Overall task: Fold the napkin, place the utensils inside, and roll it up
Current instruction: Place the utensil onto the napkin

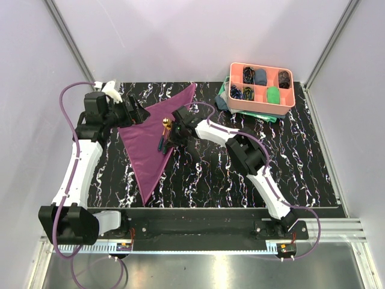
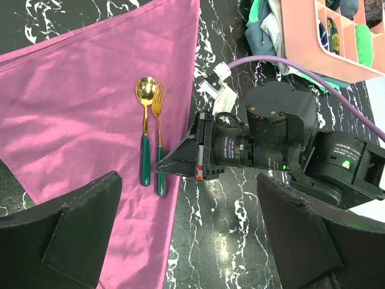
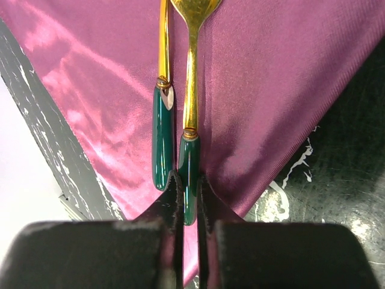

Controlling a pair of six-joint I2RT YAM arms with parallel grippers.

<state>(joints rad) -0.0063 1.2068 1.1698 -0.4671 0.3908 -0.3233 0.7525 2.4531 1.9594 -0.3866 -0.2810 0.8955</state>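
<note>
The plum-purple napkin point(image 1: 147, 150) lies folded into a triangle on the black marbled table, left of centre; it also shows in the left wrist view point(image 2: 78, 120) and the right wrist view point(image 3: 271, 90). The spoon point(image 2: 145, 129) and fork point(image 2: 159, 132) lie side by side on it near its right edge, gold heads away from the right arm. My right gripper point(image 1: 166, 143) point(image 3: 189, 192) is low on the napkin, shut on the end of the fork's point(image 3: 190, 90) teal handle; the spoon point(image 3: 162, 132) lies just left of it. My left gripper point(image 1: 137, 113) point(image 2: 198, 241) is open and empty, above the napkin's left part.
A pink compartment tray point(image 1: 263, 107) with small cloth rolls stands at the back right on a teal-green cloth point(image 1: 224, 99); both show in the left wrist view, tray point(image 2: 307, 36) and cloth point(image 2: 264, 24). A purple cable point(image 2: 289, 63) runs along the right arm. White walls enclose the table.
</note>
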